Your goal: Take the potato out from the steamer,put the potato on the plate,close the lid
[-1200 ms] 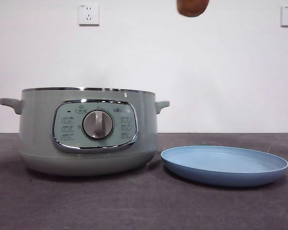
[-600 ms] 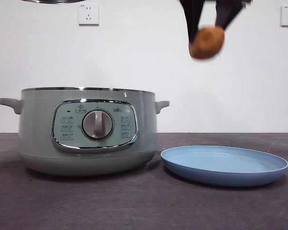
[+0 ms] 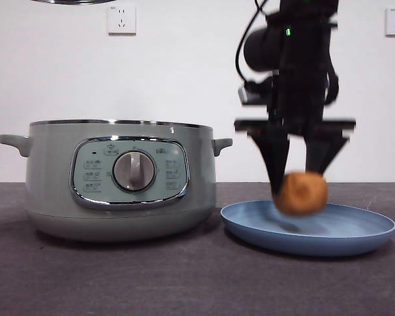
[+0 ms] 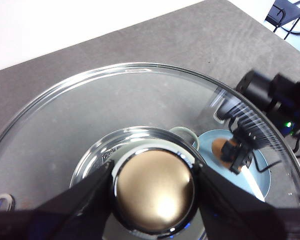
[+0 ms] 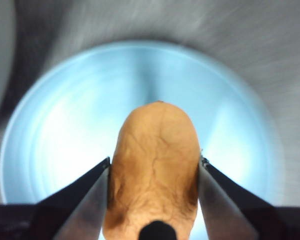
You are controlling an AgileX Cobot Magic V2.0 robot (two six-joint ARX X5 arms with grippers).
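My right gripper (image 3: 299,176) is shut on the orange-brown potato (image 3: 302,193) and holds it just above the light-blue plate (image 3: 355,230). In the right wrist view the potato (image 5: 154,165) sits between both jaws with the plate (image 5: 55,120) right below. The sage-green steamer (image 3: 52,191) stands open on the left of the table. High above it my left gripper (image 4: 154,185) is shut on the knob of the glass lid (image 4: 65,115); only the lid's steel rim (image 3: 72,2) shows at the front view's top edge.
The dark grey table (image 3: 184,276) carries the steamer and the plate side by side, almost touching. A white wall with two sockets (image 3: 121,19) stands behind. The right arm (image 3: 303,59) hangs large over the plate.
The right gripper has come down fast with the potato, from the top of the front view to just above the plate. The lid stays held high.
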